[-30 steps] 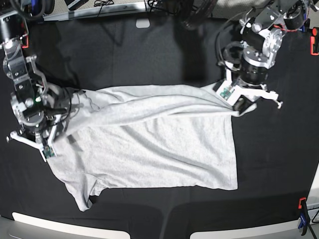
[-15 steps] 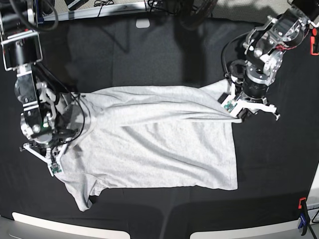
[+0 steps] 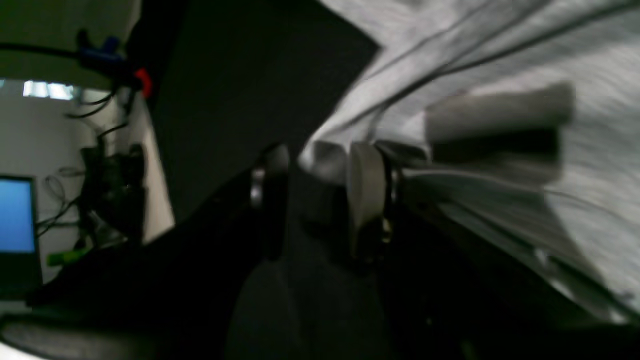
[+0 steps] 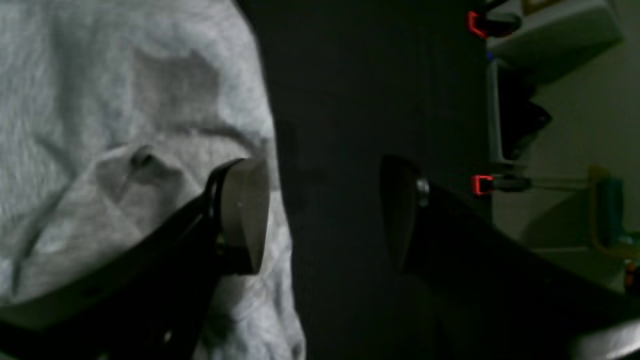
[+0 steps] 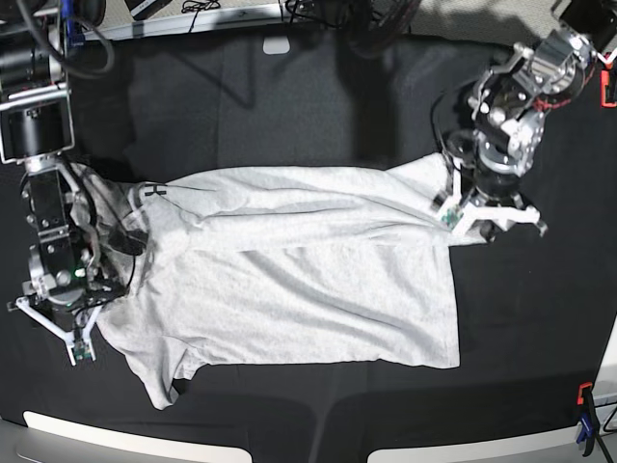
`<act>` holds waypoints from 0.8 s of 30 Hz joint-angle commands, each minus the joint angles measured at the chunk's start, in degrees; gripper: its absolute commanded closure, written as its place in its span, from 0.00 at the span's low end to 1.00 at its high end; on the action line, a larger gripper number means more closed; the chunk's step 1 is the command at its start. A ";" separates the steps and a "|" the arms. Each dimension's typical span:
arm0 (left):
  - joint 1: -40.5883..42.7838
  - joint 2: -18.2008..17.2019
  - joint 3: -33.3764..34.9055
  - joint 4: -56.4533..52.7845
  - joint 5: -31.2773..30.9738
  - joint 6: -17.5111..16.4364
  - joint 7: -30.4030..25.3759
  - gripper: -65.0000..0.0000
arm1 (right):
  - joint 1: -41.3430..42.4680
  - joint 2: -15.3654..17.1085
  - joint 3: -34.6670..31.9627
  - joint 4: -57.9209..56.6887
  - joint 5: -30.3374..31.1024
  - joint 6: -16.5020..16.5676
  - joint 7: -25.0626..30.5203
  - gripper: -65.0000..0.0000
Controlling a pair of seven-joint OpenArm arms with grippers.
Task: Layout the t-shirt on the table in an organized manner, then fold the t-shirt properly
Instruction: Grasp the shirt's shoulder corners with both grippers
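In the base view, the right gripper (image 5: pixel 60 323) hangs at the far left over the t-shirt's sleeve edge, its fingers (image 4: pixel 245 210) spread wide, one over cloth and one over bare table, gripping nothing. The t-shirt (image 5: pixel 299 280) lies spread across the middle of the black table (image 5: pixel 289 106), with a long fold along its upper part. At the right, the left gripper (image 5: pixel 487 217) sits at the shirt's upper corner, its jaws parted, and the cloth's edge just touches one fingertip (image 3: pixel 367 185).
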 commanded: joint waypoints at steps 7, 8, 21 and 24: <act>5.64 -0.50 -0.35 11.39 0.92 0.35 -1.11 0.71 | -5.70 0.81 0.52 9.01 -0.83 8.44 3.26 0.47; 7.19 -0.48 -0.37 13.25 0.92 0.35 -1.14 0.71 | -7.34 0.81 0.52 11.10 -0.83 8.41 3.39 0.47; 14.99 -0.31 -0.37 13.35 0.39 -8.57 -5.44 0.71 | -24.50 0.96 0.52 29.81 -3.13 8.50 1.51 0.47; 13.73 -0.31 -0.37 12.57 2.91 -8.59 -5.55 0.71 | -26.62 0.94 0.52 29.81 -6.73 8.46 1.92 0.47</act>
